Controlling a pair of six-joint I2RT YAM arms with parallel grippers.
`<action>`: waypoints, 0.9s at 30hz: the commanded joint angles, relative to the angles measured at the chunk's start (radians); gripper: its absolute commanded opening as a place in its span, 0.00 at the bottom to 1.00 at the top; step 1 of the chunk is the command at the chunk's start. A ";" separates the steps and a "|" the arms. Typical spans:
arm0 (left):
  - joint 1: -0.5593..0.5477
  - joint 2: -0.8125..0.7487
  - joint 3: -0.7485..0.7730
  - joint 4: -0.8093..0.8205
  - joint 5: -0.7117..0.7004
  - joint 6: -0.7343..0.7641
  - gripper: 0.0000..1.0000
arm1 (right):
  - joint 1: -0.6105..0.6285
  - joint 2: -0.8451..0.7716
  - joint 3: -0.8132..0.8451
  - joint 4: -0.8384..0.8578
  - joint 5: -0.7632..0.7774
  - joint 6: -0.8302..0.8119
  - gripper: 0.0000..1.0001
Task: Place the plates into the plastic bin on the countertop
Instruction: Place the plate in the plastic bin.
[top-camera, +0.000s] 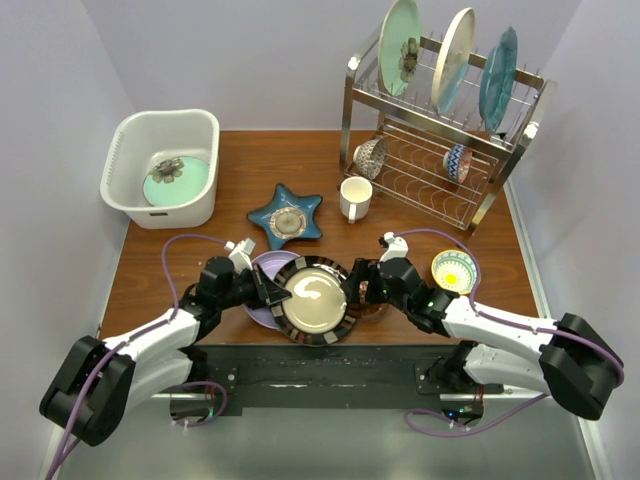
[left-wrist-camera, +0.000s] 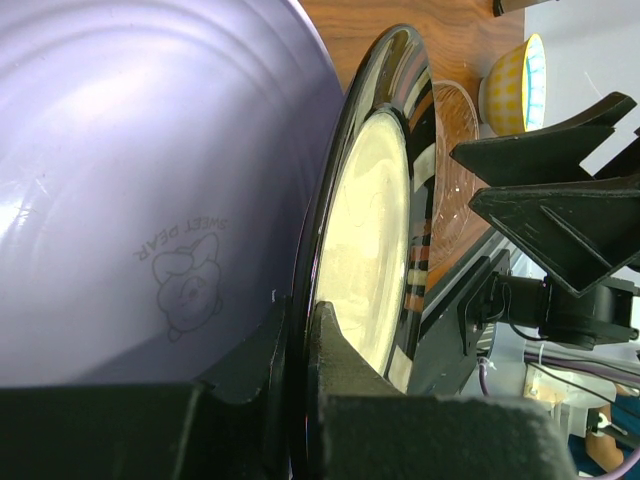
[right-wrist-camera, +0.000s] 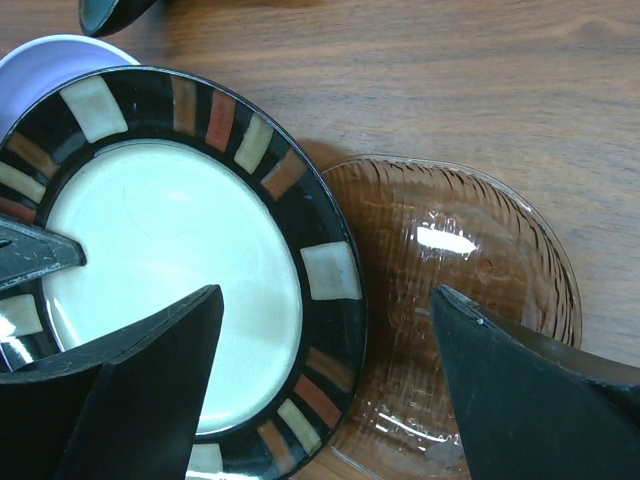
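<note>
A black-rimmed cream plate (top-camera: 316, 300) is held up near the countertop's (top-camera: 300, 160) front edge, overlapping a lavender plate (top-camera: 258, 290). My left gripper (top-camera: 272, 297) is shut on the cream plate's left rim; in the left wrist view the fingers (left-wrist-camera: 335, 350) pinch the plate's rim (left-wrist-camera: 375, 230) in front of the lavender plate (left-wrist-camera: 150, 200). My right gripper (top-camera: 358, 290) stands open, its jaws straddling the cream plate's (right-wrist-camera: 170, 270) right rim without touching it. The white plastic bin (top-camera: 125, 150) at the back left holds a pale green flower plate (top-camera: 178, 180). A blue star-shaped dish (top-camera: 286, 217) lies mid-table.
A clear glass dish (right-wrist-camera: 460, 290) sits partly under the cream plate's right edge. A yellow bowl (top-camera: 454, 270) is to the right, a white mug (top-camera: 354, 197) behind. The wire rack (top-camera: 440, 150) at the back right holds three upright plates and two bowls.
</note>
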 joint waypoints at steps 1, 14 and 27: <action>-0.006 -0.023 0.053 0.043 0.029 -0.008 0.00 | 0.005 -0.022 0.004 0.028 -0.001 -0.006 0.89; -0.006 -0.058 0.138 0.032 0.073 -0.050 0.00 | 0.005 -0.065 0.010 0.000 0.002 -0.012 0.92; -0.004 -0.069 0.286 -0.104 0.041 0.004 0.00 | 0.005 -0.099 0.009 0.003 -0.001 -0.014 0.93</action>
